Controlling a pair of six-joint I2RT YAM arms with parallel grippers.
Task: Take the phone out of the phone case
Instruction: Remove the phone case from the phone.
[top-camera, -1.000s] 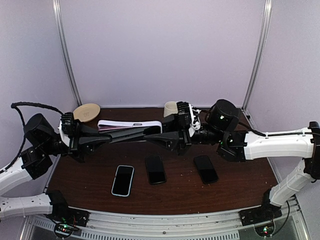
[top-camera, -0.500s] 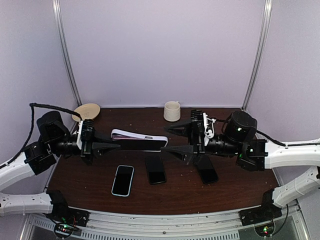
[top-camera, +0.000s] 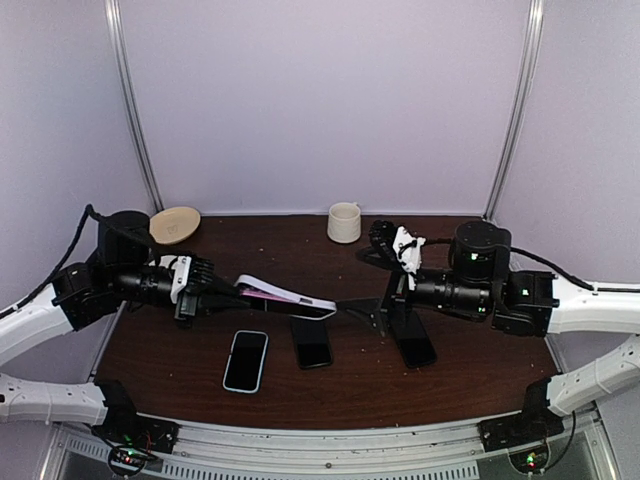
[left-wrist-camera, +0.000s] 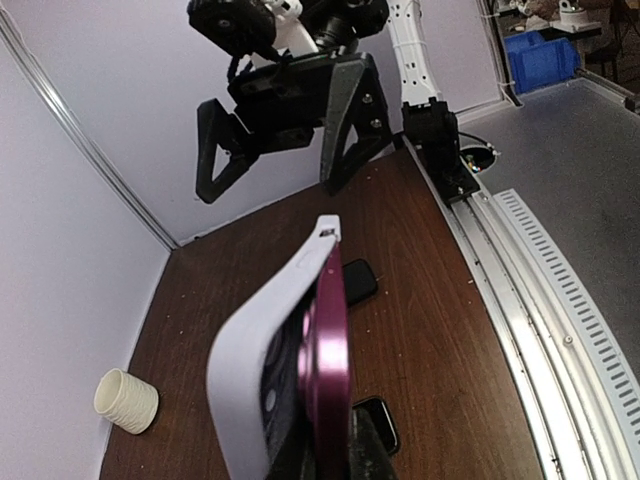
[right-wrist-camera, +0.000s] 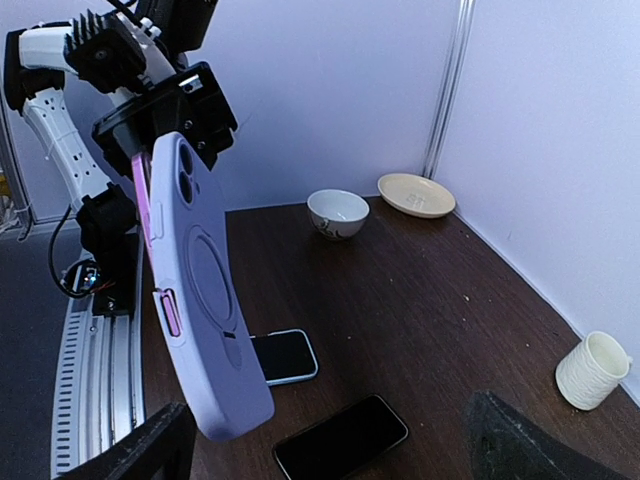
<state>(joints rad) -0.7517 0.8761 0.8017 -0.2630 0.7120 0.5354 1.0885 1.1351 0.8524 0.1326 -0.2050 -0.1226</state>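
Note:
My left gripper (top-camera: 213, 285) is shut on the near end of a magenta phone (left-wrist-camera: 333, 340) in a lavender phone case (left-wrist-camera: 250, 350), held over the table and sloping down to the right. In the left wrist view the case bulges away from the phone's back near my fingers and still hugs it at the far end. My right gripper (top-camera: 369, 284) stands open just past the phone's free end, touching nothing. The right wrist view shows the phone case (right-wrist-camera: 200, 300) back-on, with the pink phone (right-wrist-camera: 140, 215) edge at its left and the right gripper (right-wrist-camera: 330, 452) spread wide below.
On the table (top-camera: 470, 385) lie a blue-cased phone (top-camera: 246, 360) and two black phones (top-camera: 312, 340) (top-camera: 412, 340). A ribbed cup (top-camera: 344, 222) and a tan plate (top-camera: 174, 224) stand at the back. A small bowl (right-wrist-camera: 335, 212) sits near the plate.
My right gripper has opened, let go of the phone's far end and drawn back to the right. My left gripper has lowered the phone, tilting its free end towards the table.

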